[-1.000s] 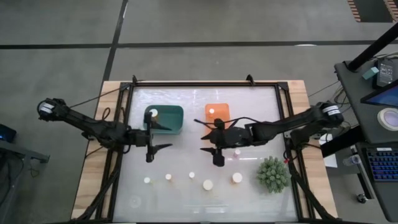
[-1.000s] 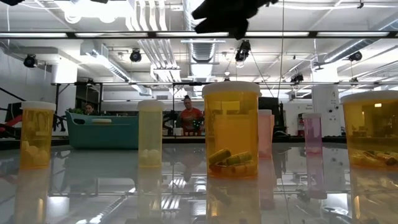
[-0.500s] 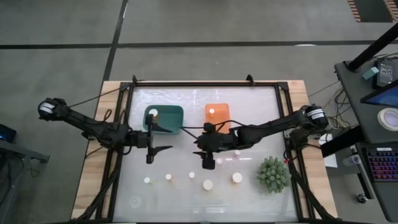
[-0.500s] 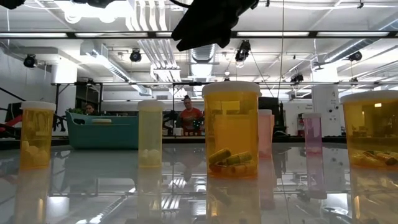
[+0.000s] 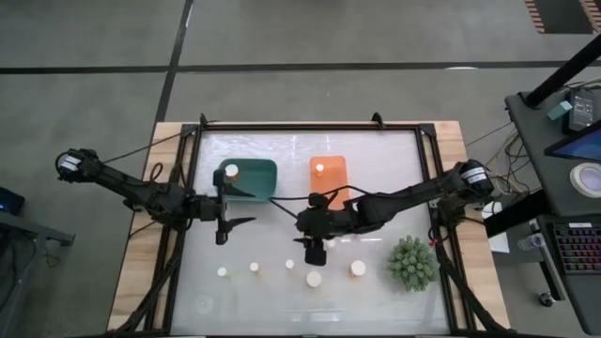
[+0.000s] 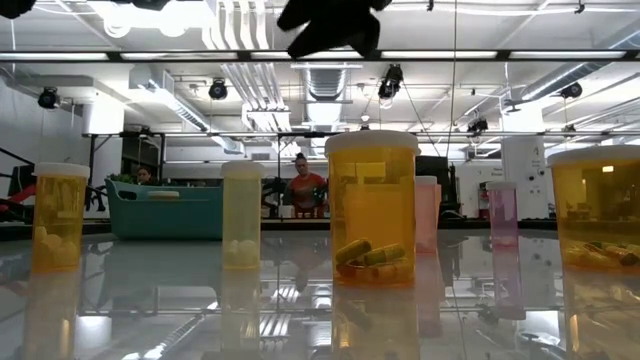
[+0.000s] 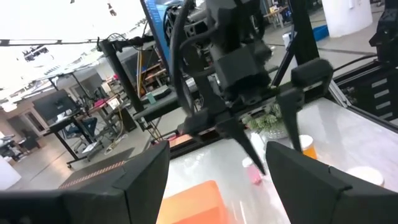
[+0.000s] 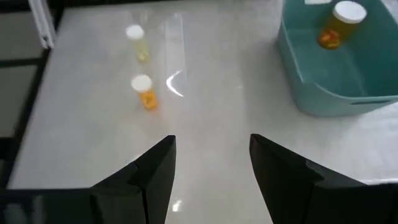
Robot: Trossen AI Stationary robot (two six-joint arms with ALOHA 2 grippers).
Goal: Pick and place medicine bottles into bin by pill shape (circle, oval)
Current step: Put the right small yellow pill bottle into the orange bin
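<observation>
**Amber bottles waiting in a row as two pincers are hanging open above the tabletop**

Amber-bodied, white-capped medicine bottles (image 5: 314, 279) are standing in a loose row along the near part of the pale, glossy tabletop (image 5: 376, 169), well apart from one another. The low view is showing them upright, the widest one (image 6: 372, 205) holding oval capsules at its bottom. One bottle (image 5: 231, 171) is already standing inside the teal bin (image 5: 258, 169), and another white cap (image 5: 319, 169) is showing inside the orange bin (image 5: 336, 165) beside it. A pinkish bottle (image 5: 331, 243) is standing just beside the right arm.

The right pincer (image 5: 315, 252) is hovering over the middle of the tabletop, just behind the row and nearest the wide bottle; its dark fingers (image 8: 149, 174) are standing apart and holding nothing. The left pincer (image 5: 223, 223) is hanging near the front of the teal bin, its fingers (image 7: 146, 180) spread wide and likewise empty. From the left wrist, the right arm is filling the view, with the orange bin below it.

A spiky green plant (image 5: 413, 263) is sitting at the tabletop's right side. Beyond the tabletop, a person in red (image 6: 305, 187) is standing in the room.
</observation>
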